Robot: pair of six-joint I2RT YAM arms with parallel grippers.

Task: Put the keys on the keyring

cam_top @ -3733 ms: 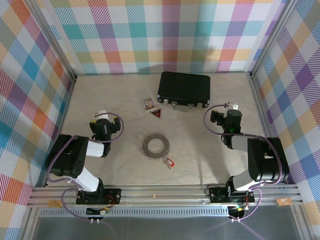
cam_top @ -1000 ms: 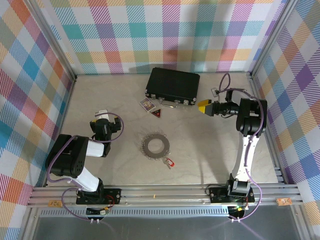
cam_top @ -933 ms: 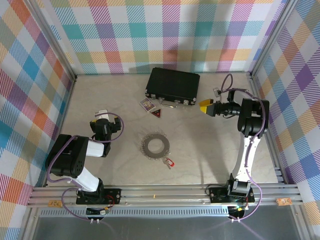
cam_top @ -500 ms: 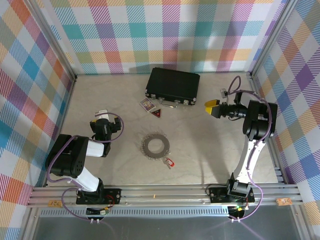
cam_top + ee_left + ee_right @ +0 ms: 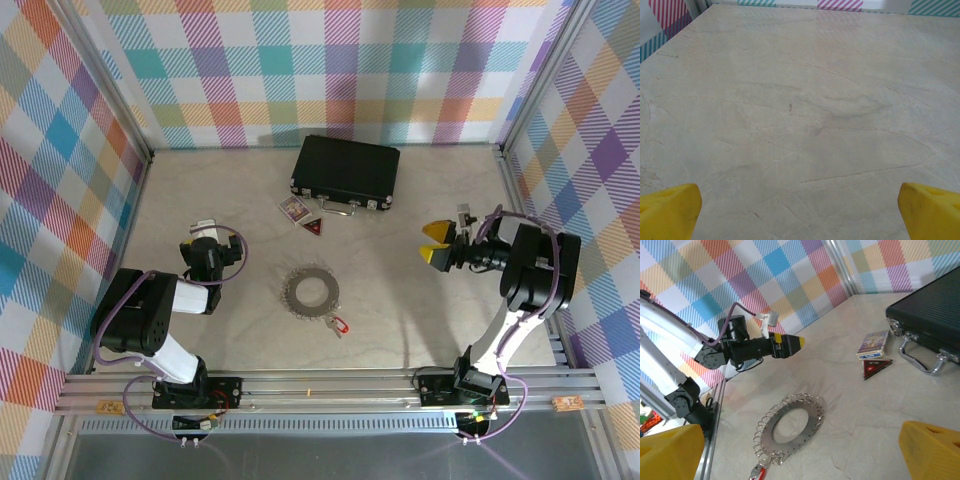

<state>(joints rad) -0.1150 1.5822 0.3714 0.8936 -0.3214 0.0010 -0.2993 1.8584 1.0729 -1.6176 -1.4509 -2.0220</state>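
The keyring [image 5: 291, 294] is a flat grey ring edged with small wire loops, lying mid-table; the right wrist view shows the keyring [image 5: 814, 420] close up. A tiny red-headed key [image 5: 337, 324] lies at its near right edge; in the right wrist view the key [image 5: 757, 473] has its metal end touching the loops, and I cannot tell whether it is linked. My right gripper [image 5: 435, 244] hovers open and empty at the right, well clear of the ring, its yellow fingertips [image 5: 932, 450] wide apart. My left gripper [image 5: 204, 232] rests at the left, open over bare table, fingertips [image 5: 667, 210] at the frame corners.
A black case [image 5: 345, 172] with a metal handle lies at the back. In front of the case lie a small printed card [image 5: 295, 207] and a dark red triangular tag [image 5: 315, 229]. Checked walls enclose the table. From the right wrist, the left gripper [image 5: 790, 344] shows beyond the ring.
The black case sits further left and turned compared with the oldest frame. Over the last second my right gripper has drawn back from the case's right end towards the near right. The left arm is still.
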